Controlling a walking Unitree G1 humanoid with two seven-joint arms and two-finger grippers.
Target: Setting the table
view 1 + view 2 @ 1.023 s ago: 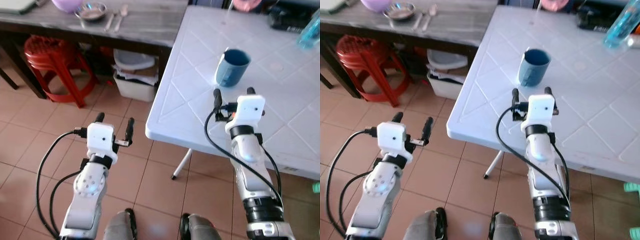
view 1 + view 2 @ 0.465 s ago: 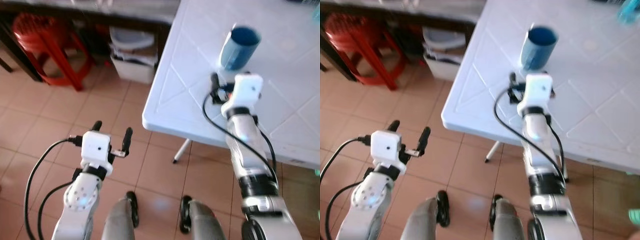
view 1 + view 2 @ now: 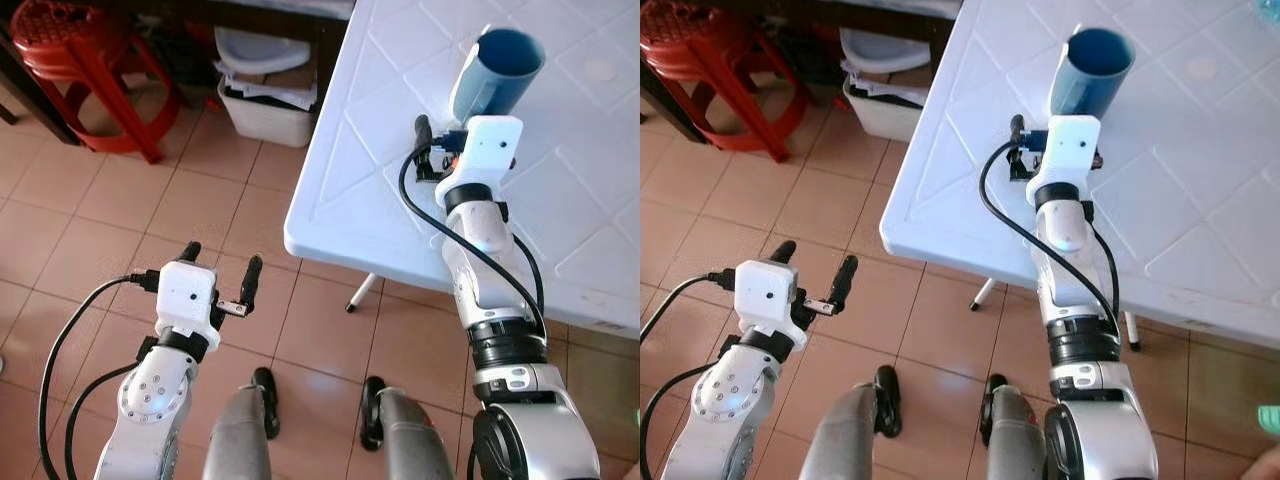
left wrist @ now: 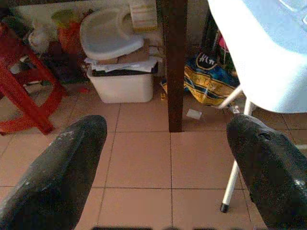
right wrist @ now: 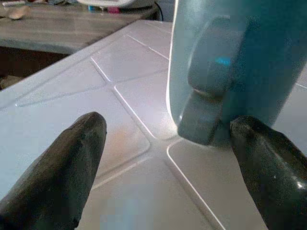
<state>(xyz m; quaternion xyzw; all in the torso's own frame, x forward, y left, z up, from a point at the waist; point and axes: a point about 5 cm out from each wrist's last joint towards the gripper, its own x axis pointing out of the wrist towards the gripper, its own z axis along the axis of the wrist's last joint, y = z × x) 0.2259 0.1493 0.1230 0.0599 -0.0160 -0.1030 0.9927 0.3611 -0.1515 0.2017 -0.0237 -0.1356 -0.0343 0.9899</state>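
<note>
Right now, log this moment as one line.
phase: approach | right gripper: open, at blue mug handle, not closed | mug: upright on white table | left gripper: open, idle over floor

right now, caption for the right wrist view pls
Open right gripper closing in on the handle side of a blue mug on the white table.

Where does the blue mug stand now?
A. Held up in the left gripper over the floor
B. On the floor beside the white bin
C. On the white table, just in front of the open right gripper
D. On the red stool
C: the blue mug stands on the white table, just beyond the right gripper, whose fingers are apart.
</note>
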